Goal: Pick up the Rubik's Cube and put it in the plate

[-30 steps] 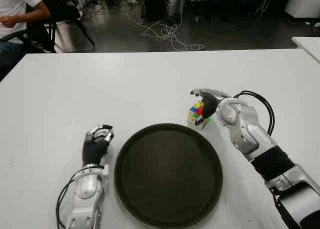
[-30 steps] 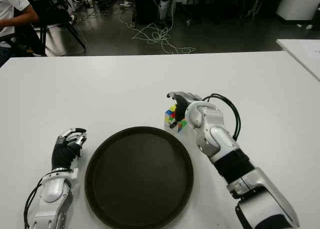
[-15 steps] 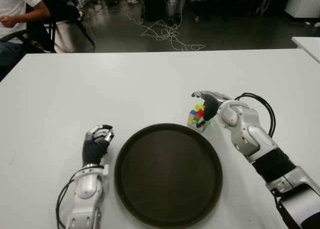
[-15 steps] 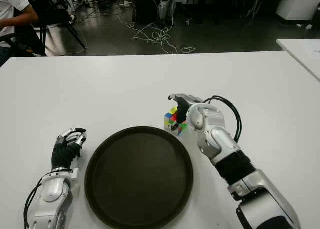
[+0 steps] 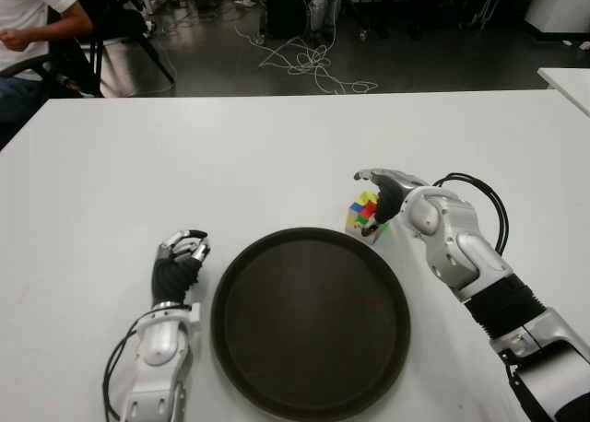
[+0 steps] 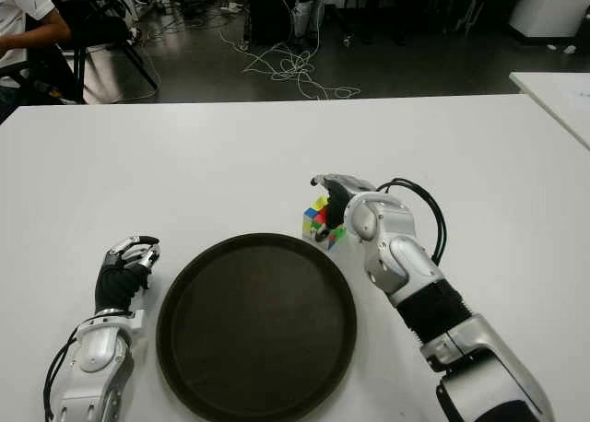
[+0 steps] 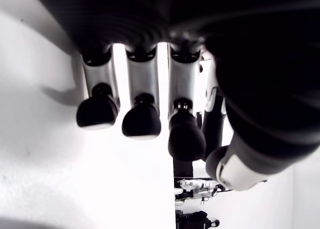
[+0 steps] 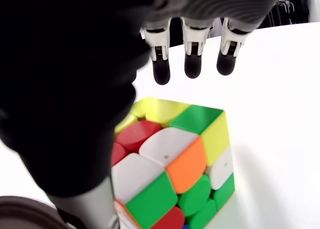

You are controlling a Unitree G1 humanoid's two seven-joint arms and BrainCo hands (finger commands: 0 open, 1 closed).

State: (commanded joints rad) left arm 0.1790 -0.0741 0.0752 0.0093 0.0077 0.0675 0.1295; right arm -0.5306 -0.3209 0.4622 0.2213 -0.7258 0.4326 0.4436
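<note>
The step in hand is the grasp: the right hand (image 5: pixel 380 193) is at the Rubik's Cube (image 5: pixel 362 212), which sits on the white surface (image 5: pixel 230 155) just beyond the far right rim of the plate (image 5: pixel 310 321). In the right wrist view the three long fingers (image 8: pixel 193 59) reach out past the cube's far edge with clear surface showing between their tips and the cube, while the dark palm and thumb crowd its near side. So the hand is released, cupped over the cube but not yet gripping it, and the cube appears to rest on the surface.

The next move, as I judge it, calls for curling the fingers down onto the far face and bringing the thumb against the near one, then lifting and carrying the cube the short way back over the plate's rim before letting go.

The plate, a round dark dish with a raised rim, holds nothing.

The left hand (image 5: pixel 180 263) shows just off the plate's left side, fingers curled and holding nothing.
</note>
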